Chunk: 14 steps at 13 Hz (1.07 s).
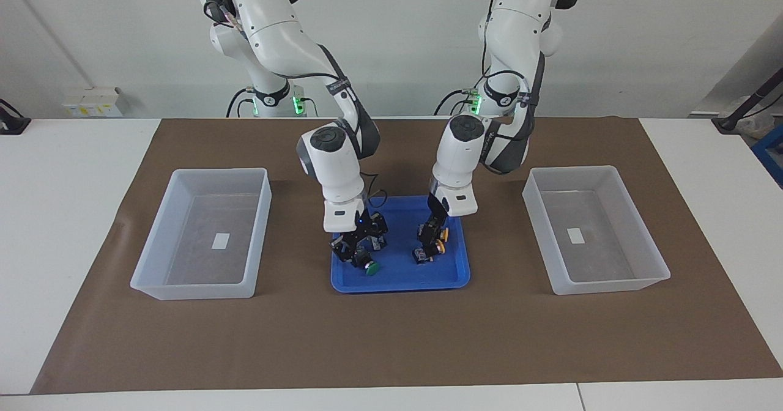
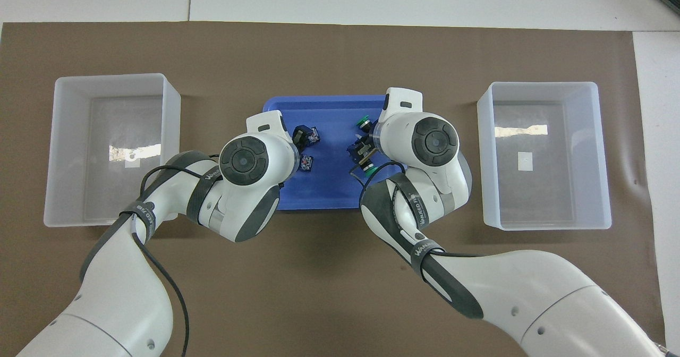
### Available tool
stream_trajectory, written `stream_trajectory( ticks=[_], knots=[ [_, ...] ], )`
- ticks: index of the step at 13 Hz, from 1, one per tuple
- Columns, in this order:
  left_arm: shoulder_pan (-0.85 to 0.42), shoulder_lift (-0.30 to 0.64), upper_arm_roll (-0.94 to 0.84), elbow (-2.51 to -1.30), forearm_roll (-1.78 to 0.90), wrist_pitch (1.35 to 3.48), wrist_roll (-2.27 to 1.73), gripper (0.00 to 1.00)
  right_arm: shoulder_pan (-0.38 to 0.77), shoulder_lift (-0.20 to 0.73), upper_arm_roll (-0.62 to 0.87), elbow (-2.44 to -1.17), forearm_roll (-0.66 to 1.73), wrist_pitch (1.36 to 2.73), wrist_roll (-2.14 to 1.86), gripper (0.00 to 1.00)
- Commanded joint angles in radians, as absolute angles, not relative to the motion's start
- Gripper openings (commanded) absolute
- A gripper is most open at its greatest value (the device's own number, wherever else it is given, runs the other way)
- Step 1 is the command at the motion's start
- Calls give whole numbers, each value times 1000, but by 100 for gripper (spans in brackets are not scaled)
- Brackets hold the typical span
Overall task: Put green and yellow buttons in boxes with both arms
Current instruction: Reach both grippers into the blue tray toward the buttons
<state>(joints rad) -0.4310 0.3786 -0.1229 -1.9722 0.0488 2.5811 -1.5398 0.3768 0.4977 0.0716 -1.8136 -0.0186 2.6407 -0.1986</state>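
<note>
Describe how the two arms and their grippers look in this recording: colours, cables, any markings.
Both the left arm and the right arm are glossy white, rounded and jointed, with dark grey joint caps and bands. Black cables run along them, held by black straps bearing white lettering. Green lights glow near each base. The left gripper and the right gripper are small, black and two-fingered, under white wrist housings.

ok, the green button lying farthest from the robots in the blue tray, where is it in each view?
Facing view: green button shows low in the blue tray, just below the right claw, its green cap toward the camera.
Overhead view: the same green button shows in the tray's upper half, at the edge of the right arm's white wrist, partly covered.
Shared landmark: the blue tray, midway between the two translucent boxes.
</note>
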Motion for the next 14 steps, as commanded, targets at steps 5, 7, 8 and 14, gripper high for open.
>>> stream_trajectory(
  ticks=[5,7,8,14],
  knots=[
    [-436,390,-106,-1991,69,2622,-1559,28,365,483,78,-1839,-9,2655,-229,61],
    [-436,390,-106,-1990,69,2620,-1554,6,365,482,78,-1836,-11,2655,-232,0],
    [-436,393,-106,-1987,69,2619,-1537,0,367,468,77,-1835,-11,2655,-230,0],
    [-404,445,-104,-1723,89,2366,-1493,0,284,257,77,-1845,-9,2421,-150,0]
  ],
)
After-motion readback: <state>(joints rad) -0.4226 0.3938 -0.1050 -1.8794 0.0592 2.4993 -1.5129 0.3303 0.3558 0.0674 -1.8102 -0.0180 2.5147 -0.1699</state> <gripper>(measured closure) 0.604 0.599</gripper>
